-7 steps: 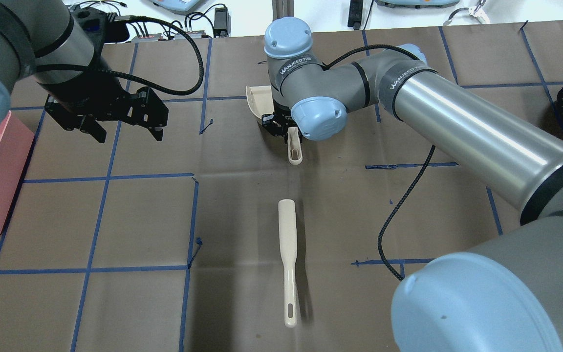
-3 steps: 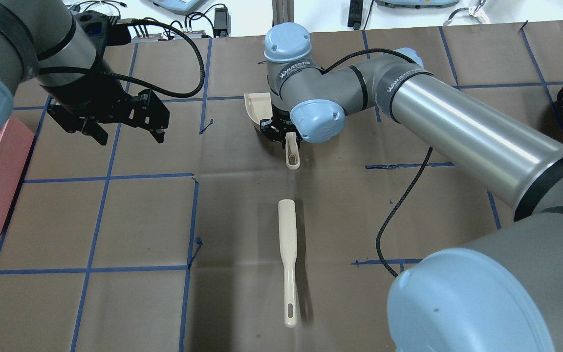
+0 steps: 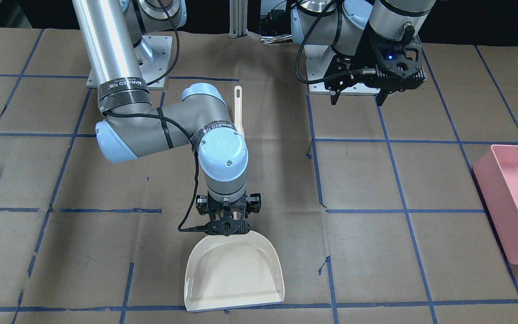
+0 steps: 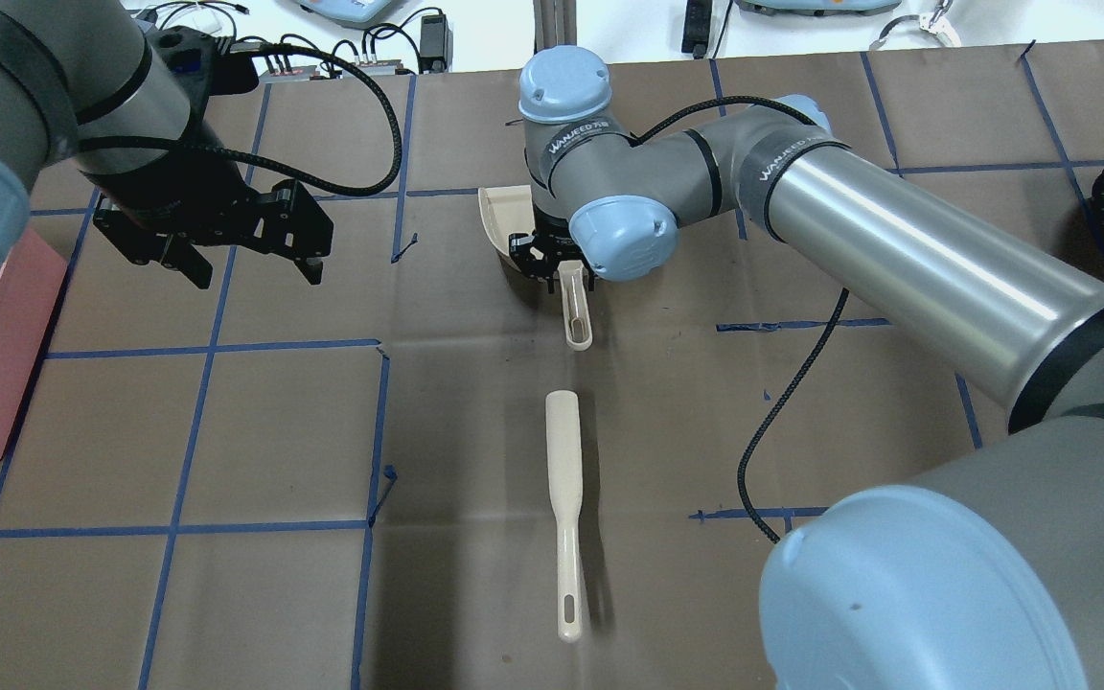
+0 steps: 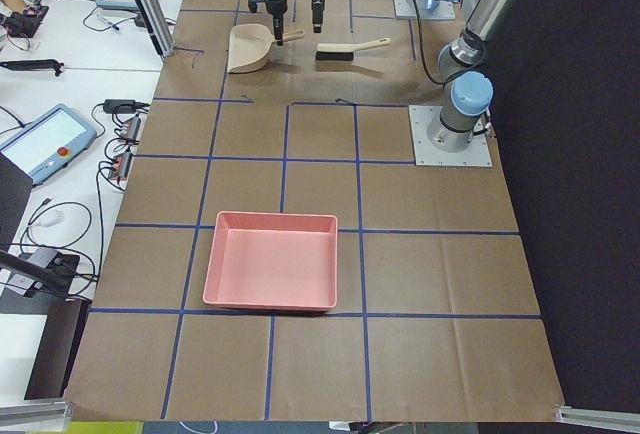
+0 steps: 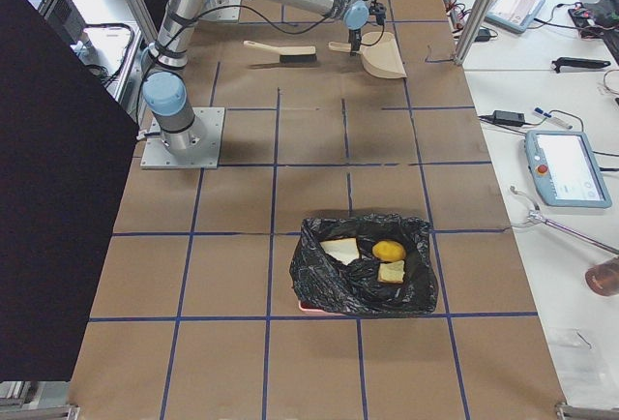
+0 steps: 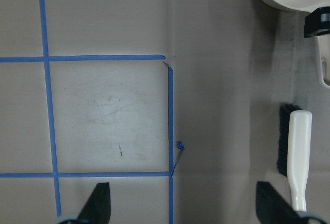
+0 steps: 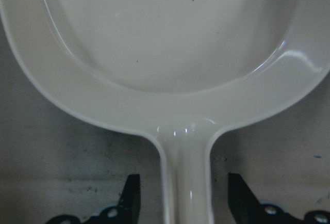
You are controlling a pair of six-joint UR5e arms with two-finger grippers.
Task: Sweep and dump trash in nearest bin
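**Trash in the black-bagged bin, right gripper over the dustpan handle**

Right gripper (image 3: 226,227) — jaws wide apart, straddling the handle of the cream dustpan (image 3: 234,274). The right wrist view shows a gap on each side of the handle: no contact, nothing gripped. The pan lies flat on the table (image 3: 421,180), open edge facing away from the robot.

Left gripper (image 4: 257,276) hangs above the table, fingers spread wide, holding nothing.

Brush (image 4: 563,498) lies flat between the dustpan and the robot base, roughly in line with the pan handle and apart from it, untouched.

Trash: both bread pieces (image 6: 339,251) and the yellow-brown fruit (image 6: 389,250) sit inside the black-bagged bin (image 6: 358,289) at the robot's right end of the table — well apart from both grippers. Pink bin (image 5: 270,259) sits at the left end.
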